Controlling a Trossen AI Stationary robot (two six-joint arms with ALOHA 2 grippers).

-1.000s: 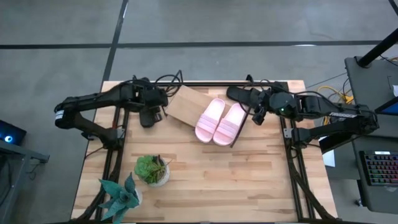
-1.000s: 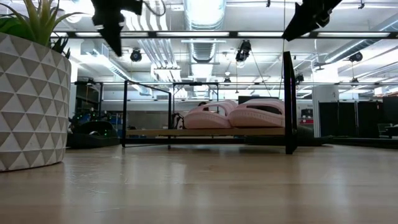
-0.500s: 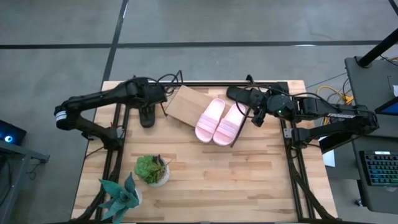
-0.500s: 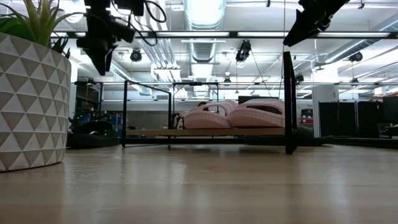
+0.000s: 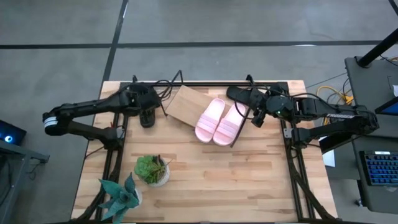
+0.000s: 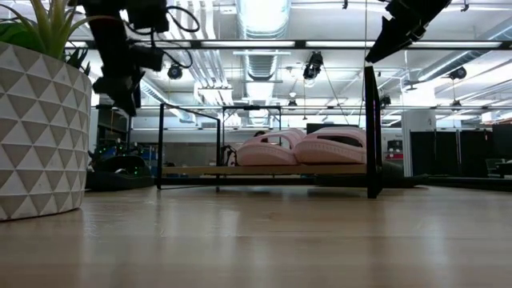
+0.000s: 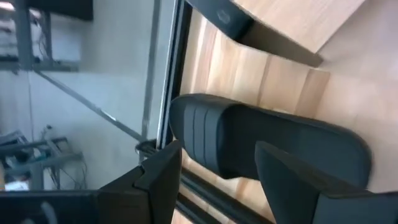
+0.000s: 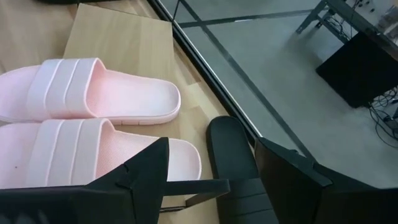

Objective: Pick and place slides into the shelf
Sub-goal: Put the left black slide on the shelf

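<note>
- Two pale pink slides (image 5: pixel 221 121) sit side by side on the light-wood shelf (image 5: pixel 181 104), filling the end nearer the right arm; the other end of the board is bare.
- One black slide (image 5: pixel 147 116) lies on the tabletop (image 5: pixel 211 180) just beside the shelf's bare end, strap toward the table's far edge in the left wrist view.
- The second black slide (image 5: pixel 242 94) rests on the table by the shelf's far right corner, near the pink pair.
- The left gripper (image 5: pixel 148 106) hovers directly above its black slide, fingers (image 7: pixel 163 175) spread apart with nothing between them.
- The right gripper (image 5: pixel 260 116) hangs above the other black slide, fingers (image 8: pixel 149 168) likewise apart and empty.
- The task looks half done: pink pair placed, black pair still to go.
- Next, the left gripper probably has to descend, close on the black slide and carry it onto the bare board.
- Two potted plants (image 5: pixel 152 169) stand well clear at the near left corner.
</note>
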